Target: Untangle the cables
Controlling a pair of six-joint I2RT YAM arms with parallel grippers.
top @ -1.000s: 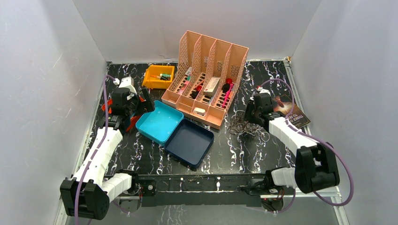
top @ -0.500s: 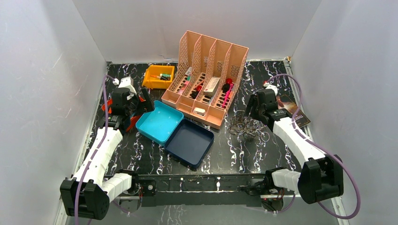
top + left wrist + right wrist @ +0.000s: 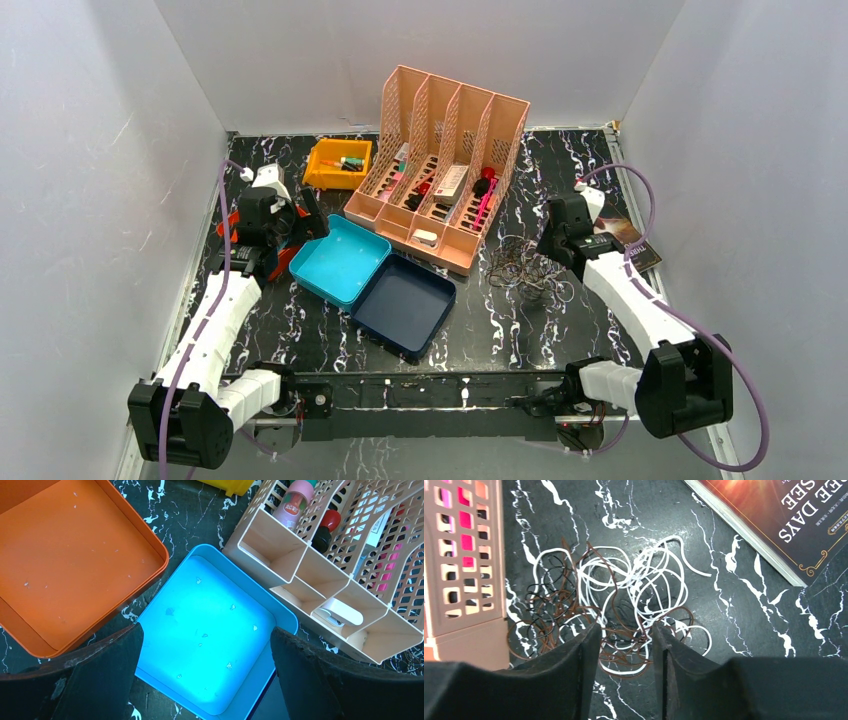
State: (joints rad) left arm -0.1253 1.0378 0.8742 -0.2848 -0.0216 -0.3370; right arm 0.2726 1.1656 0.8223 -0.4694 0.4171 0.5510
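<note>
Black marble-veined table (image 3: pixel 500 330), grey walls around. At far left the left gripper (image 3: pixel 204 635) hangs with jaws spread wide over the light blue tray (image 3: pixel 190 590), an orange tray (image 3: pixel 75 555) just left of it. Right of the pink organizer (image 3: pixel 440 160) lie the cables (image 3: pixel 619 595) – one tangled heap of dark and white curls. The right gripper (image 3: pixel 624 645) hovers at the heap's back right edge, jaws narrowly parted – a book (image 3: pixel 789 525) lies far right.

Three trays (image 3: pixel 338 262), one organizer (image 3: pixel 455 258), bin (image 3: pixel 322 180), book (image 3: pixel 789 515) and cable tangle (image 3: pixel 520 266).
</note>
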